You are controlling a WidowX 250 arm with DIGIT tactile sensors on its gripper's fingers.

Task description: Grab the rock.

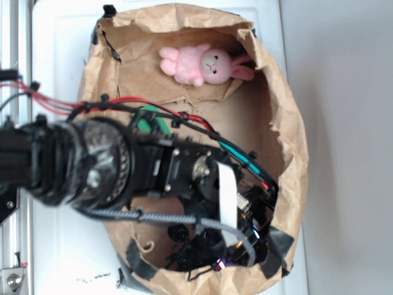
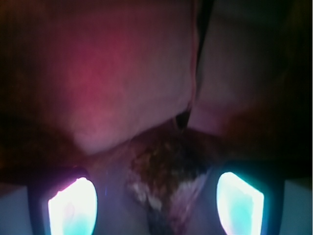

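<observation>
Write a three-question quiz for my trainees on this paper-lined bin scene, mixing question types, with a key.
1. True or false: the pink plush toy lies at the opposite end of the paper-lined bin from the gripper.
2. In the wrist view, what sits between the two glowing fingers? A) the rock B) the plush toy C) nothing
3. Which object is half hidden behind the arm's cables in the exterior view?

Key
1. True.
2. A: the rock, a rough dark lump, lies in the gap, jaws apart on either side.
3. The green block.
</observation>
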